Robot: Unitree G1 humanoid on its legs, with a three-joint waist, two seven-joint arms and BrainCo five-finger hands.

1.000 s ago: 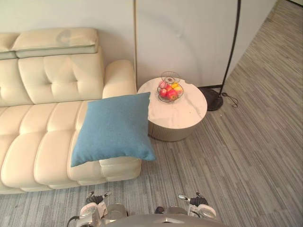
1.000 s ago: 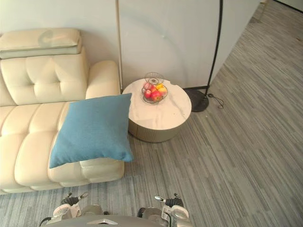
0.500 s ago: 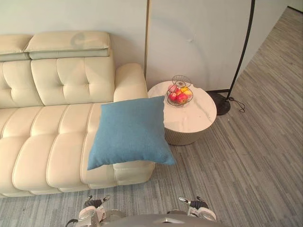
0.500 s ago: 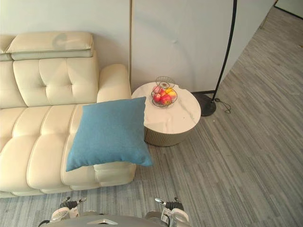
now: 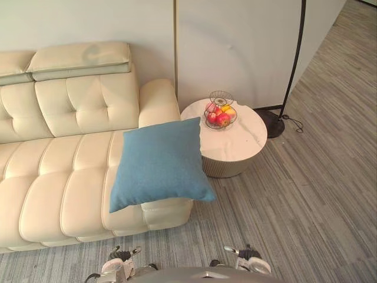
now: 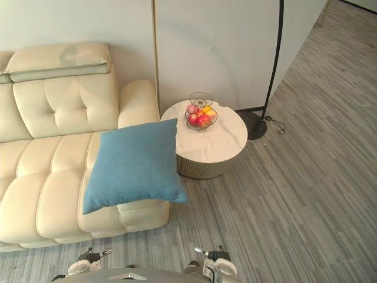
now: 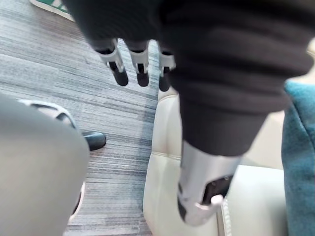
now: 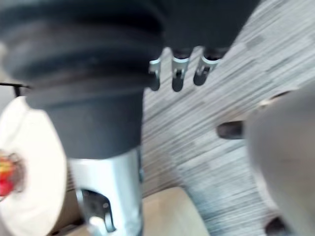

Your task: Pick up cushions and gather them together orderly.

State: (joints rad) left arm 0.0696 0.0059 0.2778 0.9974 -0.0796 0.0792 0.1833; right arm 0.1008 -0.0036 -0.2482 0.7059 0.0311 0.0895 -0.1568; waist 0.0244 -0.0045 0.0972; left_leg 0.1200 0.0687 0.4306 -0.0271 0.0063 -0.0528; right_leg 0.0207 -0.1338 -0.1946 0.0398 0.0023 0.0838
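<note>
A blue square cushion [image 5: 159,162] lies on the right end of the cream leather sofa [image 5: 53,177]. Its lower edge lies on the seat, and its right side sticks out past the seat's right end, in front of the round table. An edge of the same cushion [image 7: 300,162] shows in the left wrist view. My left hand [image 7: 141,61] hangs beside the sofa's front over the floor, with straight fingers and nothing in it. My right hand [image 8: 177,73] hangs over the grey floor, also with straight fingers and holding nothing.
A round white marble side table [image 5: 235,138] stands against the sofa's right arm, with a wire basket of fruit [image 5: 220,113] on it. A black floor lamp's base [image 5: 272,124] sits behind it by the wall. Grey striped carpet stretches to the right.
The whole picture has shifted as the camera moved. The cushion lies in the same place on the sofa, and both hands still hang down.
</note>
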